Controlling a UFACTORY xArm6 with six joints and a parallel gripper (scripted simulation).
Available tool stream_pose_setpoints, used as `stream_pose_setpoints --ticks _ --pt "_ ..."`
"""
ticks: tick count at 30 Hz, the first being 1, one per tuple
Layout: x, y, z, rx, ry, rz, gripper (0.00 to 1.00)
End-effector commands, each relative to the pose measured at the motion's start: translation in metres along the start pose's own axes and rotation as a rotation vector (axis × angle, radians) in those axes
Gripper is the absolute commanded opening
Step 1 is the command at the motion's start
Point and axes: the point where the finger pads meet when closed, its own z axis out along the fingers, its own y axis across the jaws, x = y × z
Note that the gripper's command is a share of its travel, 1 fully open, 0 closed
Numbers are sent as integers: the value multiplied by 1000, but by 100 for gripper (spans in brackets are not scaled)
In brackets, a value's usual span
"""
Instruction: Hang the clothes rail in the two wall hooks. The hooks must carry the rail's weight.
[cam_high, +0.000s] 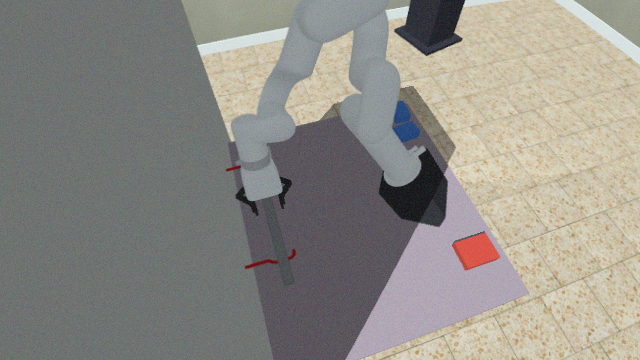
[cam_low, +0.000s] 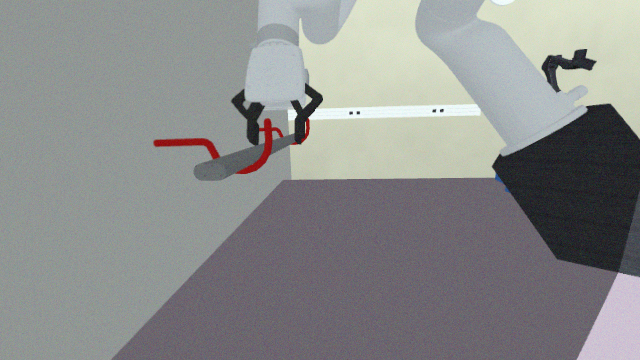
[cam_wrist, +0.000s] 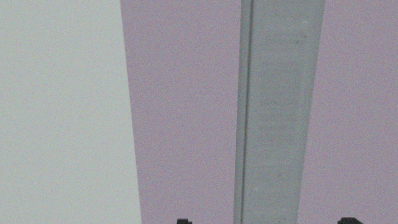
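Note:
The grey clothes rail (cam_high: 279, 245) (cam_low: 220, 167) (cam_wrist: 280, 100) lies along the grey wall (cam_high: 100, 175) (cam_low: 100, 225) and rests in the curves of two red hooks. The near hook (cam_high: 257, 264) (cam_low: 185, 142) cradles the rail near its front end. The far hook (cam_high: 232, 168) (cam_low: 306, 129) is mostly hidden behind the gripper. My gripper (cam_high: 268, 207) (cam_low: 276, 140) (cam_wrist: 266, 220) is open. Its fingers straddle the rail's far part, one on each side and apart from it. In the wrist view only the two fingertips show at the bottom edge.
A purple mat (cam_high: 325, 225) (cam_low: 350, 260) lies well below the rail. On it stand the arm's black base (cam_high: 415, 195) (cam_low: 575, 190), a red block (cam_high: 476, 250) and blue blocks (cam_high: 405, 122). A dark pedestal (cam_high: 432, 25) stands on the tiled floor behind.

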Motion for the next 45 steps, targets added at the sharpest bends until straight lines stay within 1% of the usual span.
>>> stream_pose_setpoints --ticks 1,26,45 --pt "0 -1 -1 3 0 0 82" --pt "0 -1 -1 3 0 0 82" --pt "-4 -1 -12 3 0 0 82"
